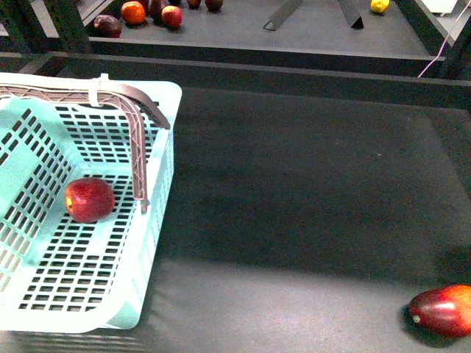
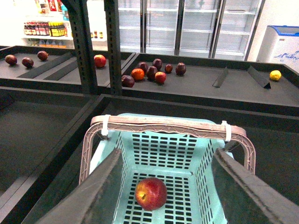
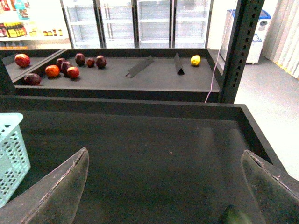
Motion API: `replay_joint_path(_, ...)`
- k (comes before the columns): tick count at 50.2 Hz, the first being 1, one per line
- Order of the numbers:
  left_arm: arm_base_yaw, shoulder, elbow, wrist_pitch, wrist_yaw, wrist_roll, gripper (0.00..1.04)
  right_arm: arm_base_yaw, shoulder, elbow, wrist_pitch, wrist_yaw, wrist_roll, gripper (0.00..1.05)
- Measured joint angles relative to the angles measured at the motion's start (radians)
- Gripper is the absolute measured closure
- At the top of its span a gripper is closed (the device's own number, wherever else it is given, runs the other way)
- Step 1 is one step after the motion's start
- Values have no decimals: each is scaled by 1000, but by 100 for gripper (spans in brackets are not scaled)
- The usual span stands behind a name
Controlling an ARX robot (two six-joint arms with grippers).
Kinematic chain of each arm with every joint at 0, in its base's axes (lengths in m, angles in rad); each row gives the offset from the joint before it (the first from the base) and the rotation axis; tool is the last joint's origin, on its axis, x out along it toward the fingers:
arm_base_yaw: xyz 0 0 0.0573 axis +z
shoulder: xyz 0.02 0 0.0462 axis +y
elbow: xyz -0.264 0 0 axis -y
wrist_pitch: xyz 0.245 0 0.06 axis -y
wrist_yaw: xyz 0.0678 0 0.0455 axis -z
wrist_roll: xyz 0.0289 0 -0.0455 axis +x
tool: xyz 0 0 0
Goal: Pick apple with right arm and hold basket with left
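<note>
Apple (image 1: 90,199) sits on the floor of the aqua basket (image 1: 158,243), near the brown handle (image 1: 137,140). Left gripper (image 2: 166,186) hangs above the basket with its two fingers spread wide, holding nothing. Right gripper (image 3: 163,186) hangs over the dark table (image 1: 309,206), fingers wide apart too. An oval red fruit (image 1: 444,310) lies well apart from the basket.

Red apple (image 1: 90,199) on aqua basket (image 1: 44,298) floor, handles up.

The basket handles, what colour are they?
Brown, tied with white; the handles show best in the left wrist view.
</note>
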Motion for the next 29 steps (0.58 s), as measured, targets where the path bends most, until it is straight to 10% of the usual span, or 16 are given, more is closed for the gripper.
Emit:
replay_joint_path(8,0,0,0,0,0,0,6,0,0,0,0,0,0,9)
replay_joint_path(29,0,0,0,0,0,2,7,0,0,0,0,0,0,9)
